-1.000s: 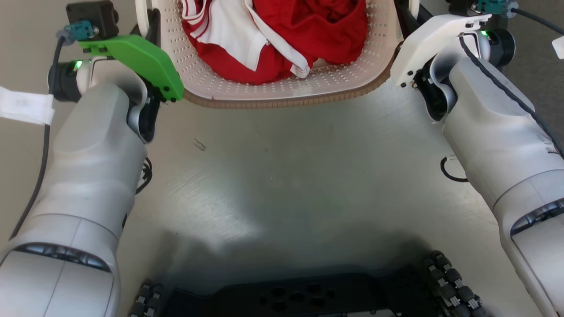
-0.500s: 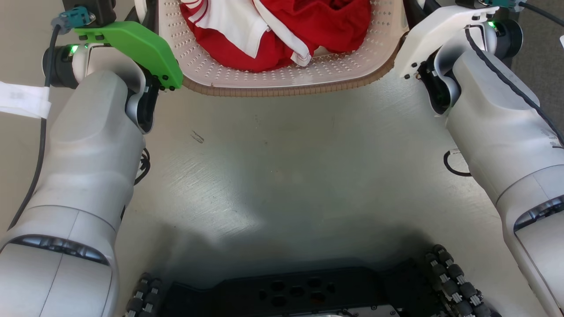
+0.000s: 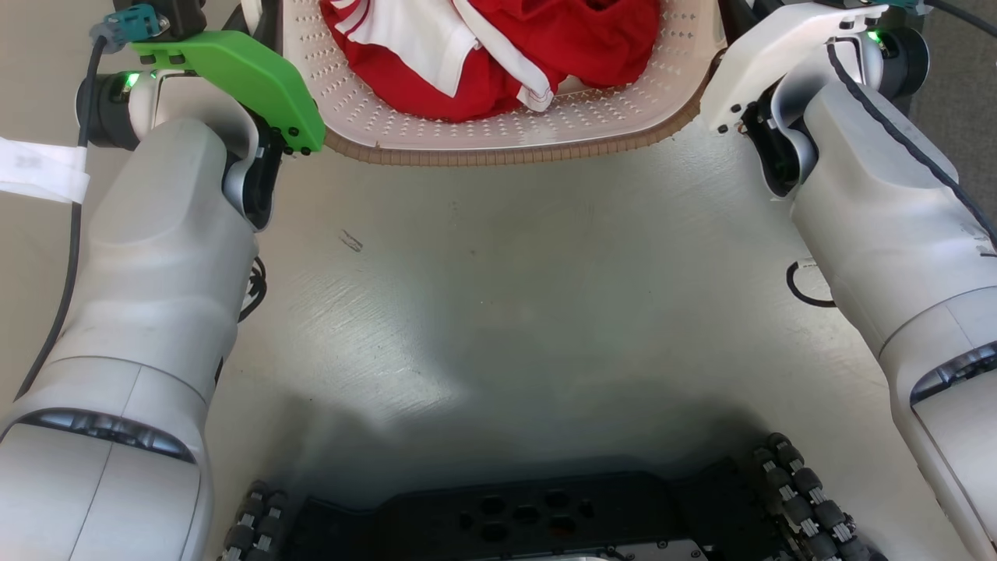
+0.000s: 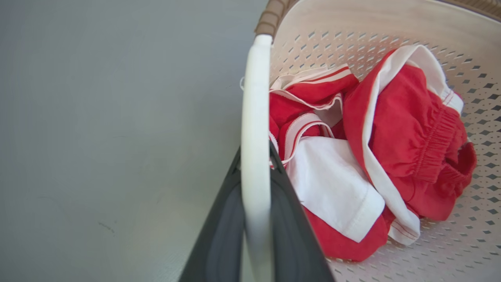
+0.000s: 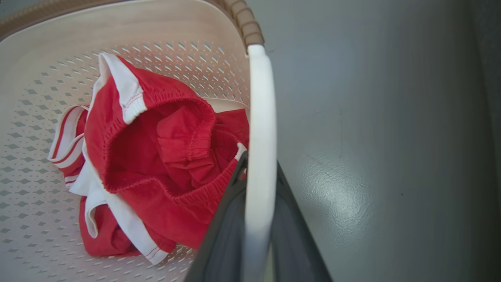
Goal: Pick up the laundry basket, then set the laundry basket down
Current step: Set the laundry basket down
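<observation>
The laundry basket (image 3: 498,132) is at the top of the head view: cream perforated walls, a brown woven-look rim (image 3: 498,154), and red-and-white clothes (image 3: 498,54) inside. My left gripper (image 4: 255,152) is shut on the basket's white left handle (image 4: 254,98), which runs up between its dark fingers (image 4: 223,223). My right gripper (image 5: 256,158) is shut on the white right handle (image 5: 260,102) in the same way. In the head view, the green left wrist plate (image 3: 234,74) and the white right wrist plate (image 3: 767,54) flank the basket. I cannot tell whether the basket's bottom touches the floor.
The grey floor (image 3: 498,296) spreads out between my forearms, with a small scuff (image 3: 350,241). A black cable loop (image 3: 802,292) lies by the right forearm. My dark base with roller wheels (image 3: 530,522) fills the bottom edge. A white tag (image 3: 39,167) hangs on the left cable.
The basket and both wrists sit higher in the head view than a second ago. The floor scuff moved up by less, so part of this shift comes from the camera. Both grips are unchanged.
</observation>
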